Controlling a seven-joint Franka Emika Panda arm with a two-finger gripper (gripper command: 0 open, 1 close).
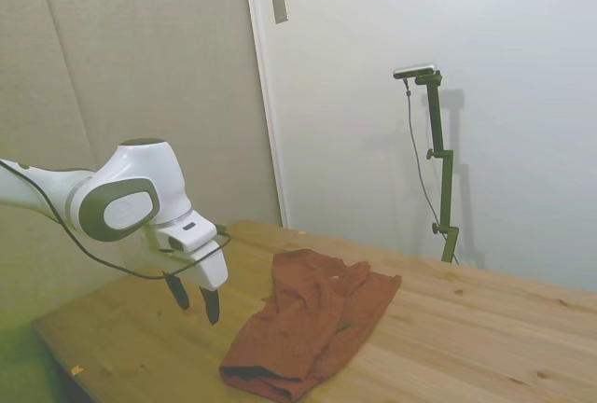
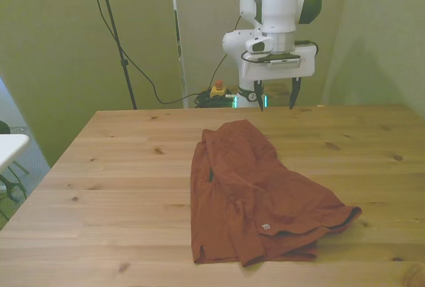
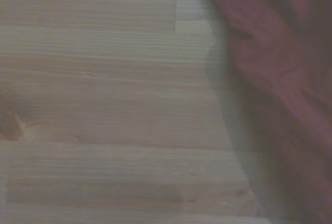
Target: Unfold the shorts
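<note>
1. Side view, leftmost: the white arm (image 1: 112,200) reaches in over the near-left part of the wooden table (image 1: 485,328). The gripper (image 1: 194,302) hangs above bare wood, fingers spread apart, nothing between them, clear of the cloth.
2. Just right of the gripper lie the shorts (image 1: 312,324), rust-red, flat on the table around its middle. They are doubled over on themselves, one layer on another, wrinkled throughout.
3. Front view: the gripper (image 2: 277,101) sits above the table's far edge, behind the shorts (image 2: 255,194). The cloth runs from a narrow end near the gripper to a wider end toward the front view's right, where a dark trim edge (image 2: 332,226) shows on the top layer.
4. Wrist view: blurred; wood grain fills most of it, the shorts (image 3: 275,79) along one side.
5. Handling, as judged: light, limp fabric, no stiffness; it will drape and drag, and may slide on smooth wood. Not fragile.
6. Hold point, as judged: pinch only the top layer at its free trimmed edge or corner, then lift and carry it across. Pinching both layers would shift the whole bundle.
</note>
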